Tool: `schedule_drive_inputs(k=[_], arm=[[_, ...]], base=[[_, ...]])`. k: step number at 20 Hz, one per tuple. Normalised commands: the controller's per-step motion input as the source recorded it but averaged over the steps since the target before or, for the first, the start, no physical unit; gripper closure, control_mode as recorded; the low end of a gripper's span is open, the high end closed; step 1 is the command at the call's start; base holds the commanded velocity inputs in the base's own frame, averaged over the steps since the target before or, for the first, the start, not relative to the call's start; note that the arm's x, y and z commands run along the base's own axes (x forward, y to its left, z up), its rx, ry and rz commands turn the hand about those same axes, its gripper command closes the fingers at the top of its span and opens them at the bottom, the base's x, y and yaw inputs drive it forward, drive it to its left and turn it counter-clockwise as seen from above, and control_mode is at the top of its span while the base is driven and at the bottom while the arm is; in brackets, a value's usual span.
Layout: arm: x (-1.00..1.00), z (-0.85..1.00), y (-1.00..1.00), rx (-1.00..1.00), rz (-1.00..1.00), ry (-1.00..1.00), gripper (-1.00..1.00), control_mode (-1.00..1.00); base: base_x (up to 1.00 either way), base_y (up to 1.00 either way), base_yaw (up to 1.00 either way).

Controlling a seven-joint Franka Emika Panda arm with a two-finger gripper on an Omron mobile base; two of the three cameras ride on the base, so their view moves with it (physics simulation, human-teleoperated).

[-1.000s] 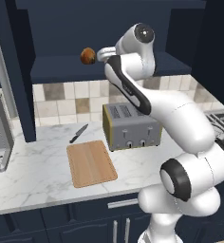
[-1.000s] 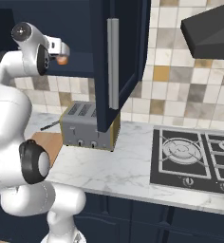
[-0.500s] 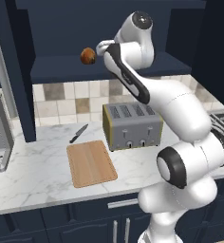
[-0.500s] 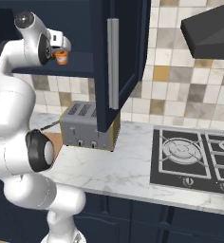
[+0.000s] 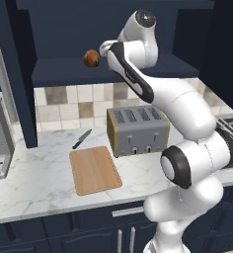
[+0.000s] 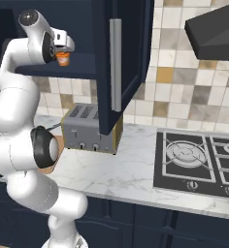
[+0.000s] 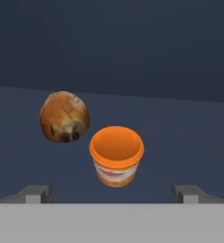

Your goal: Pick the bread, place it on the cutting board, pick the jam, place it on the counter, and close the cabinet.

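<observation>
On the left of the counter (image 5: 34,183) lies the cutting board (image 5: 94,170), bare, with a knife (image 5: 82,139) just behind it and a toaster (image 5: 137,129) to its right. Above, inside the open cabinet (image 6: 117,58), the bread (image 7: 64,116) sits on the shelf with the jam (image 7: 116,155) just beside it on the right, apart from it. The gripper (image 7: 112,193) hangs before the jam, fingers (image 7: 38,193) spread wide and holding nothing.
</observation>
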Motion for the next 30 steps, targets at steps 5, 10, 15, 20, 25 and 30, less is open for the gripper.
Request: schedule_drive_inputs(k=[5, 10, 15, 20, 25, 30], arm=[[0.19, -0.14, 0.00, 0.00, 0.00, 0.00, -1.00, -1.00], [0.18, -0.14, 0.01, 0.00, 0.00, 0.00, -1.00, -1.00], [0.18, -0.11, 0.03, 0.00, 0.00, 0.00, -1.00, -1.00], [0.23, -0.10, 0.06, 0.00, 0.00, 0.00, -1.00, -1.00], [0.20, -0.06, 0.06, 0.00, 0.00, 0.00, -1.00, -1.00], [0.17, -0.11, 0.06, 0.00, 0.00, 0.00, -1.00, -1.00]], base=[[0.00, 0.00, 0.00], [0.00, 0.00, 0.00], [0.00, 0.00, 0.00], [0.00, 0.00, 0.00], [0.00, 0.00, 0.00], [0.00, 0.00, 0.00]])
